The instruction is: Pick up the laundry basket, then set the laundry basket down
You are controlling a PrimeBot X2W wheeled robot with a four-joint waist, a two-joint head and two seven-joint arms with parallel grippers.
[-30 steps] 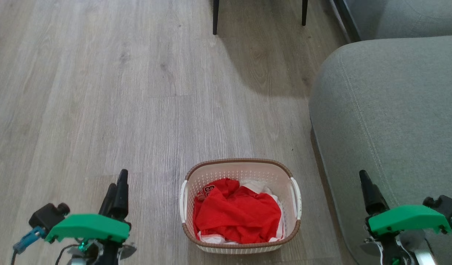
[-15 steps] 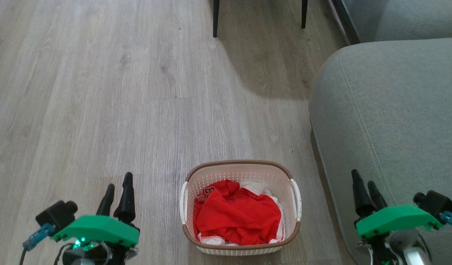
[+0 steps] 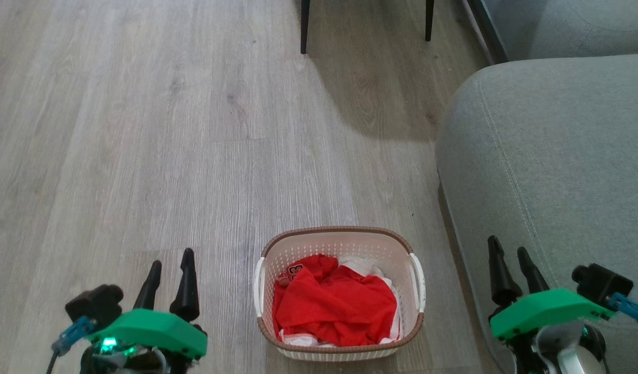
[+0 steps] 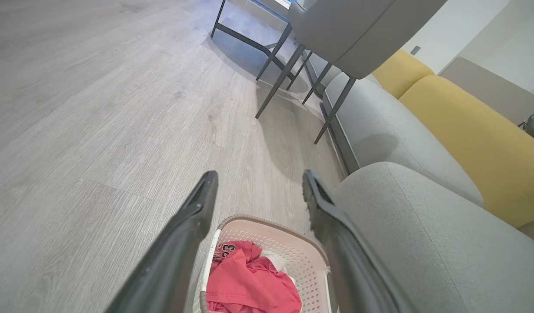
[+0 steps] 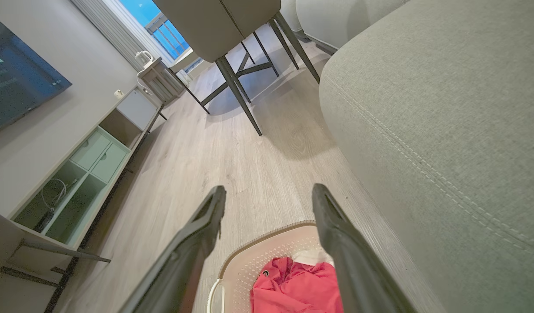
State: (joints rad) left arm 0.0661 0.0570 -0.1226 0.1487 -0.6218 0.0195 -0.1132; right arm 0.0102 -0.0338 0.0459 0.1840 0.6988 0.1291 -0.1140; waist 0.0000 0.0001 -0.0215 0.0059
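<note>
The laundry basket (image 3: 341, 229) sat on the wood-look floor (image 3: 142, 135), at 6 o'clock in the head view. A crumpled red garment (image 3: 334, 306) and some white cloth (image 3: 364, 266) hid its bottom. How many white pieces lay there could not be told, and the print on the red garment showed a number. In both wrist views the bottom edge cut off the basket's near half.

There was one basket with two white handles, one (image 3: 257, 283) at its 9 o'clock and one (image 3: 419, 280) at its 3 o'clock. Neither handle was touched.

The left gripper (image 3: 171, 257) hovered at the basket's 9 o'clock, apart from it, with its jaws spread wide and nothing between them. The right gripper (image 3: 507, 245) hovered at 3 o'clock over the edge of a grey sofa (image 3: 553, 166), its jaws likewise parted and empty.

The sofa stood just beside the basket's right side and ran out of the picture. At 12 o'clock, well apart, stood two dark chair legs (image 3: 304, 26), their tops cut off. The right wrist view also showed a low cabinet (image 5: 88, 152) and a dark screen (image 5: 19, 65).
</note>
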